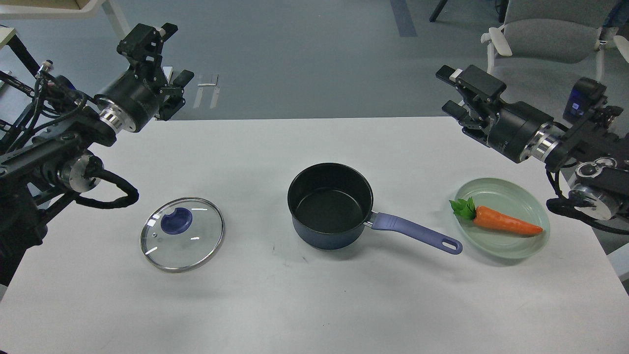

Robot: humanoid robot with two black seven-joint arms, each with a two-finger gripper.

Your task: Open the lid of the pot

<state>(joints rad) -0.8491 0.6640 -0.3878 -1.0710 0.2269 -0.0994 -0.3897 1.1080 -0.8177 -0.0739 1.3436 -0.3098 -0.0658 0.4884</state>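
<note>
The dark blue pot (329,204) stands open in the middle of the white table, its blue handle (417,234) pointing right. The glass lid (182,234) with a blue knob (177,220) lies flat on the table to the pot's left, apart from it. My left gripper (174,54) is open and empty, raised beyond the table's back left edge. My right gripper (447,91) is open and empty, raised over the back right of the table, well away from the handle.
A pale green plate (508,251) holding a carrot (506,221) sits to the right of the handle's tip. A grey chair (540,64) stands behind the table's right corner. The table (314,305) reaches the front of the view.
</note>
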